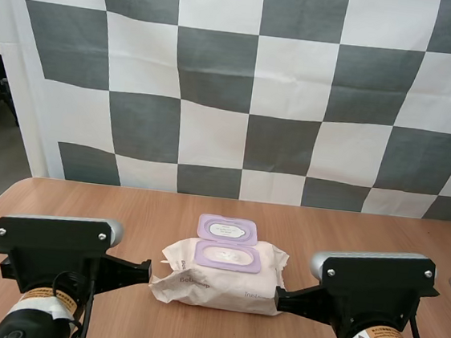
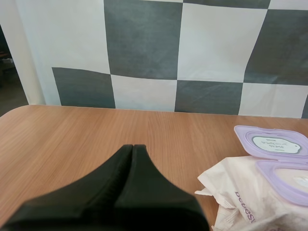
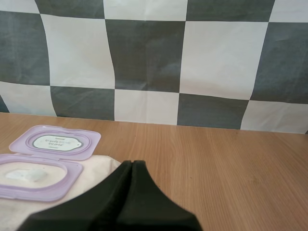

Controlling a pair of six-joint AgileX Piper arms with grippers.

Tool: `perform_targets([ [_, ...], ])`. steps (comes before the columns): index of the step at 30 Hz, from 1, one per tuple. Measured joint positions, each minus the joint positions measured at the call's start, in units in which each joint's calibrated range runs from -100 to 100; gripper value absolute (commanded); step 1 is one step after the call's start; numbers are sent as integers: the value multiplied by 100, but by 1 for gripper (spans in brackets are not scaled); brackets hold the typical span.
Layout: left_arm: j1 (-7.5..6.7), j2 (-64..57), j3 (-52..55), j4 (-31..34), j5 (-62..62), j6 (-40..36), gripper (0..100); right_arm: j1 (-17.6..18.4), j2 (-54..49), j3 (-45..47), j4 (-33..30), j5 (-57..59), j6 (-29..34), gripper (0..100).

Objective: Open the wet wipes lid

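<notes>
You've got the pack point(image 1: 222, 278) on the table point(image 1: 85, 203), mid-width, closer to the arms than to the far edge. Lid point(image 1: 228, 230) is flipped back, lying behind the opening point(image 1: 227, 256) at the pack's far side. Left gripper point(image 1: 147, 272) is at the pack's left end, right gripper point(image 1: 280, 297) at its right end, pack between them. Can't tell whether either touches it.

Wood-grain table point(image 1: 193, 327), crinkled pack point(image 1: 222, 280), glossy lid point(image 1: 228, 231).
</notes>
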Motion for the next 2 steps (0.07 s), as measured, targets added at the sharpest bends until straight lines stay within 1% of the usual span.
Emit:
perform_targets([
  [2, 0, 0, 0, 0, 0, 0, 0, 0, 0, 0, 0, 0, 0, 0],
])
